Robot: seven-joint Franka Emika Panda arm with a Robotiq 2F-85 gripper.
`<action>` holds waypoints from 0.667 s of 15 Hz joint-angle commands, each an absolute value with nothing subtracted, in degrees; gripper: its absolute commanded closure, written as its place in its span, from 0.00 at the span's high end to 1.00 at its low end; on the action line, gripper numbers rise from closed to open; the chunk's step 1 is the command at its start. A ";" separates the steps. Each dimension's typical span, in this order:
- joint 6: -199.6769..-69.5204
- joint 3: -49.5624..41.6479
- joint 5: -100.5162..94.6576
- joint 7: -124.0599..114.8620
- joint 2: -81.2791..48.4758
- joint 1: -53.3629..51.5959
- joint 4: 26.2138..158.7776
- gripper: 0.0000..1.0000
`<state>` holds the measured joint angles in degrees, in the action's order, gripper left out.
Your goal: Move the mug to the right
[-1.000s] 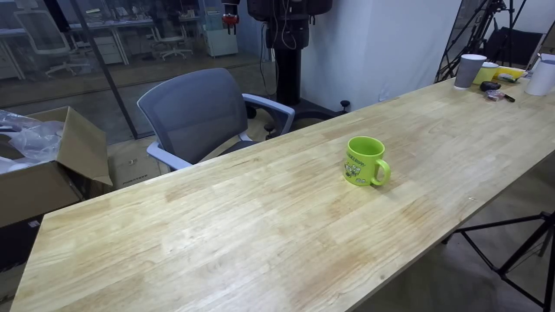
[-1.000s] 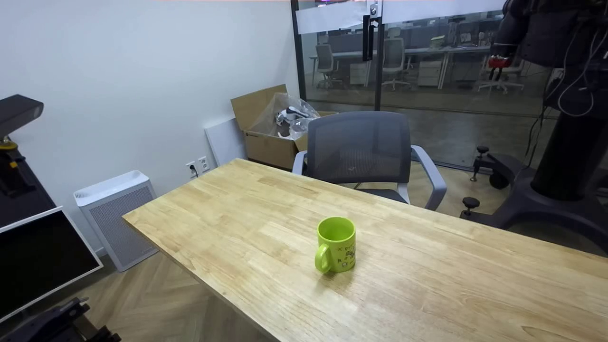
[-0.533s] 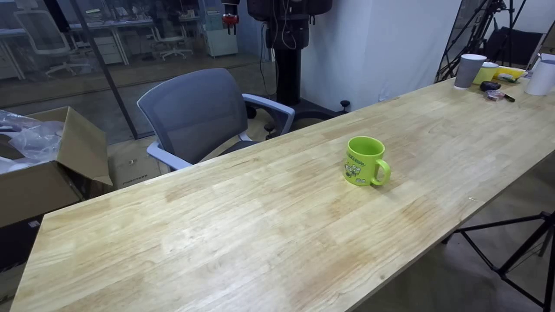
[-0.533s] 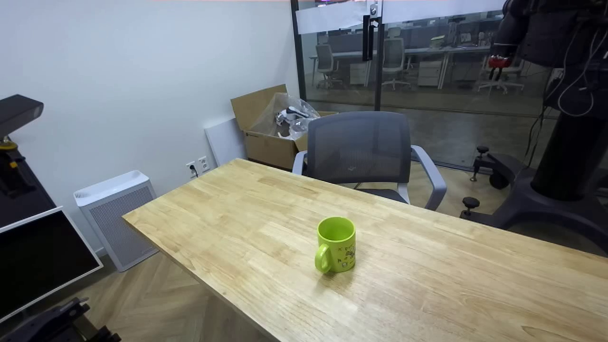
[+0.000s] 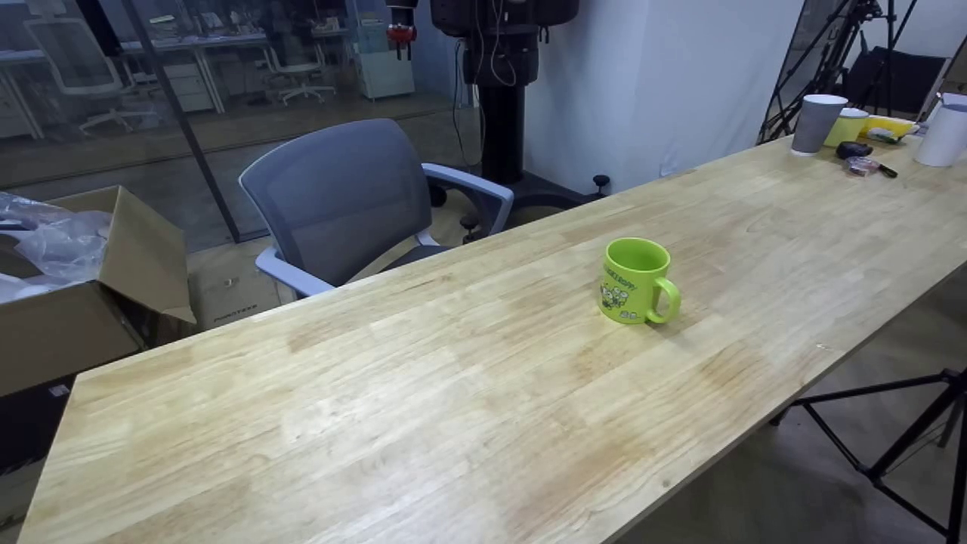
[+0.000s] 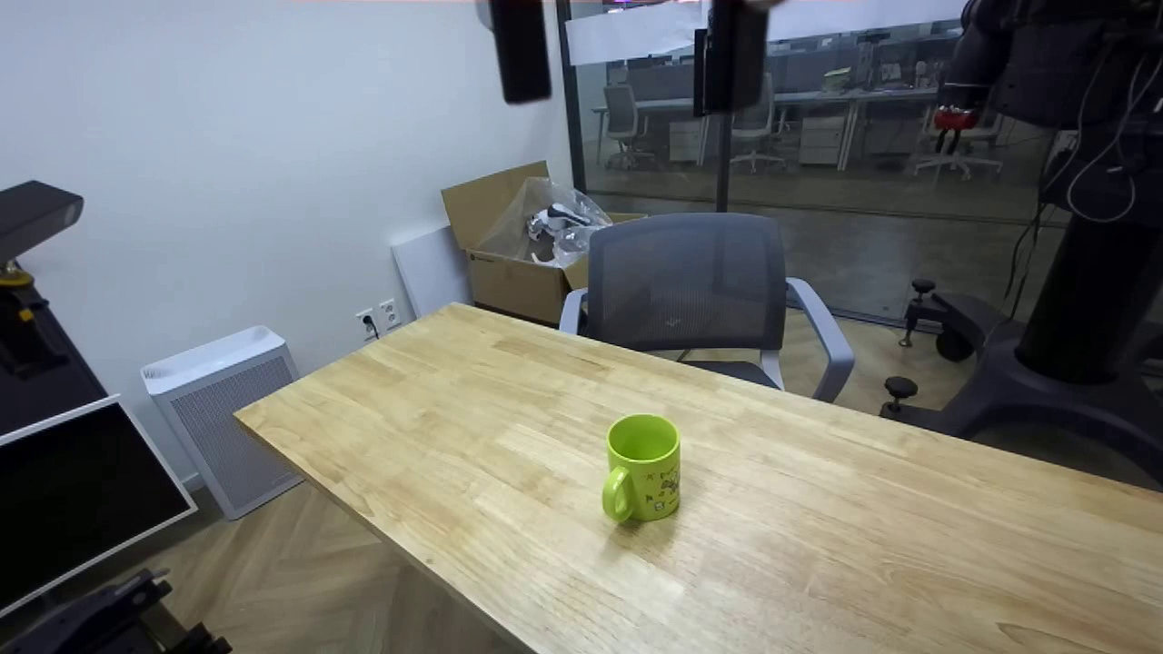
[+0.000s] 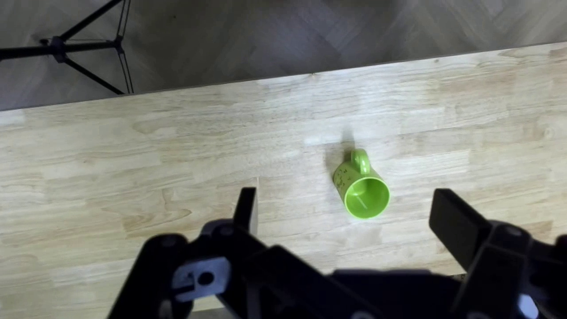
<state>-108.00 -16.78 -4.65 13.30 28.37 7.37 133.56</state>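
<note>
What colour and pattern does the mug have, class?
The mug is lime green, with dark lettering and small cartoon figures, best seen in an exterior view.

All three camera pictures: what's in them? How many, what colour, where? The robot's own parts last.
Table: 1, pale tan, all views
Mug: 1, lime green, on the table
Chair: 1, grey, at the table
Open box: 1, brown, beyond the table
Tall cup: 1, grey, table's far end
Short cup: 1, yellow-green, near the tall cup
Container: 1, white, near the cups
Small items: several, mixed colours, near the cups
Tripods: at least 2, black, near the table
Vented unit: 1, white, by the wall
Framed panel: 1, black, edge of an exterior view
Standing machine: 1, black, beyond the table
Office furniture: several, pale, behind glass
Gripper: 1, black, open, above the table
</note>
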 commanded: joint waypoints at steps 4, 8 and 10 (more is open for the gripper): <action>-108.08 -17.91 -3.26 15.56 11.35 9.56 124.59 1.00; -106.87 -17.29 -2.82 15.17 4.60 10.69 120.16 1.00; -104.69 -16.96 -2.12 15.30 3.11 11.06 118.35 1.00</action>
